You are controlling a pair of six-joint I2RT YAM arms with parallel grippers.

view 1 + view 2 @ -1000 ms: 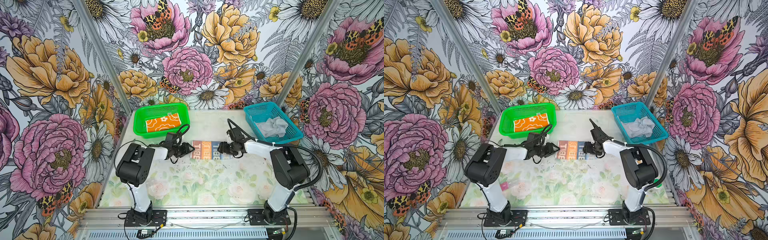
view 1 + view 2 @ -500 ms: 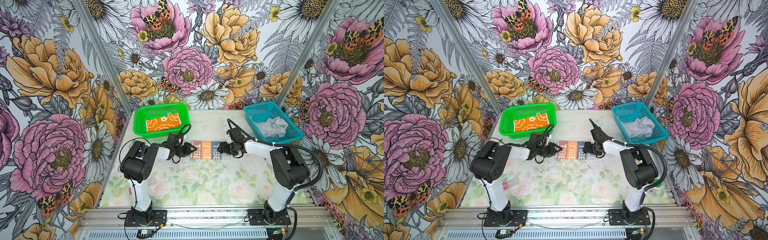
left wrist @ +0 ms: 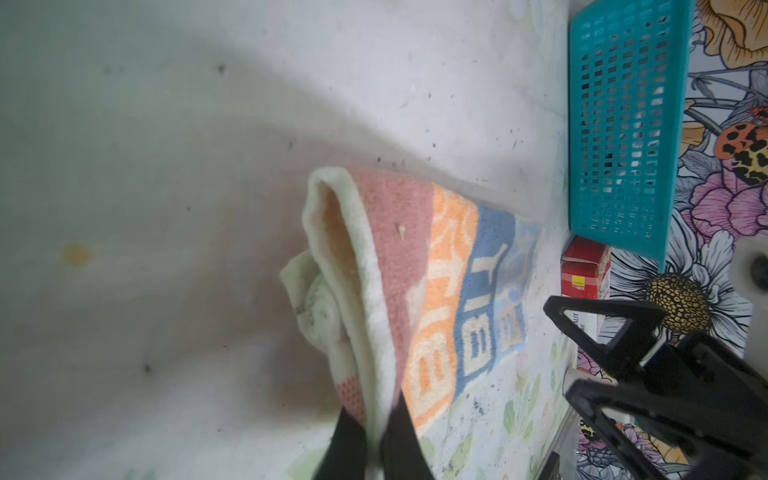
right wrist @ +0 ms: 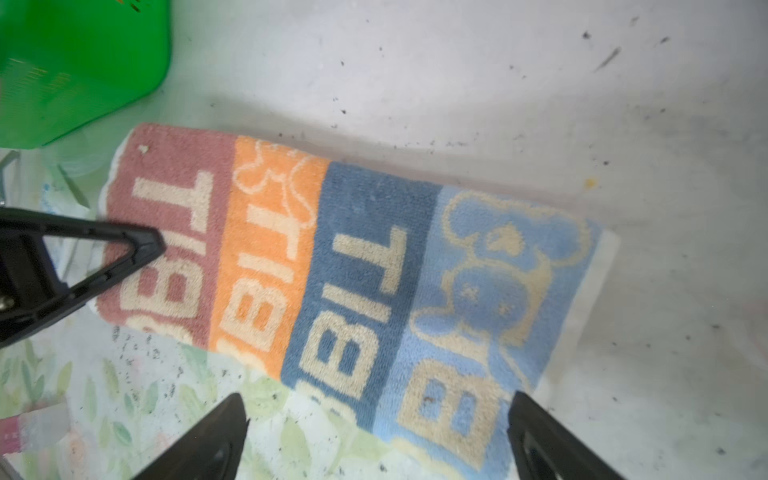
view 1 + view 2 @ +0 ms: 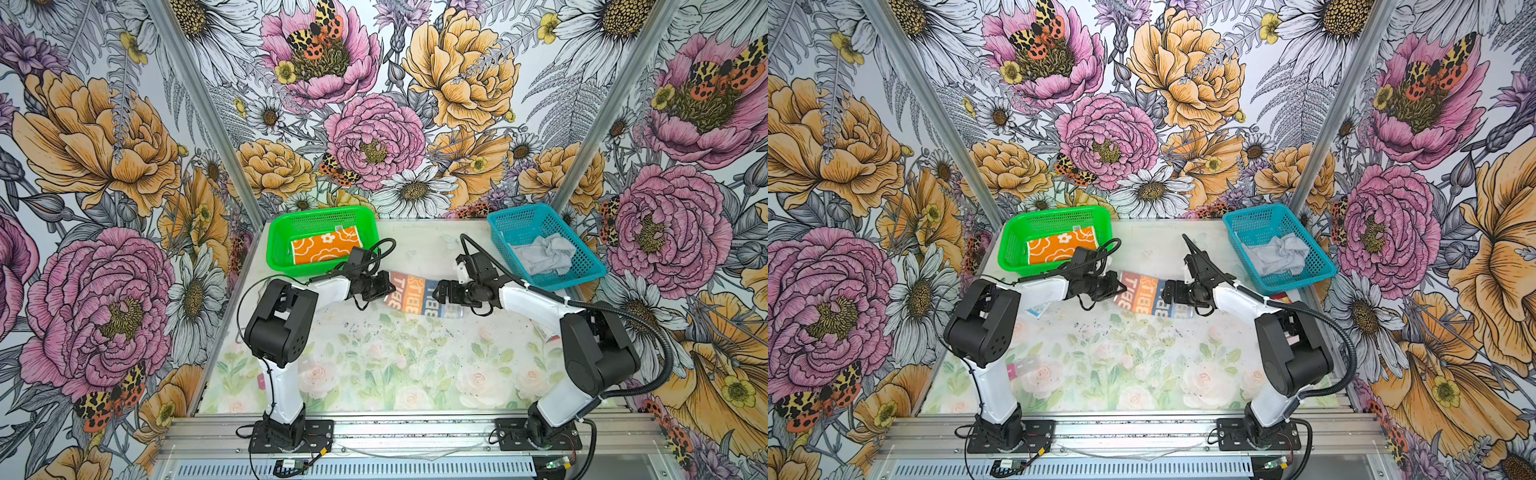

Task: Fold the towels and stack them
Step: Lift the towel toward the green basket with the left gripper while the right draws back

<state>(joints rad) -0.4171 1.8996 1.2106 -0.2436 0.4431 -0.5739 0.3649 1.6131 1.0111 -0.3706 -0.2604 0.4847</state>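
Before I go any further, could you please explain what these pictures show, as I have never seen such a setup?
Two small robot arms stand at the front edge of a table, each ending in a two-fingered gripper. Two pictures come from two cameras above, showing the whole scene; the other two come from cameras on the arms' wrists. A folded lettered towel lies mid-table. The left gripper is shut on one end of it; the right gripper is open at the other end, holding nothing. An orange towel lies in a green basket, a crumpled grey towel in a blue basket.
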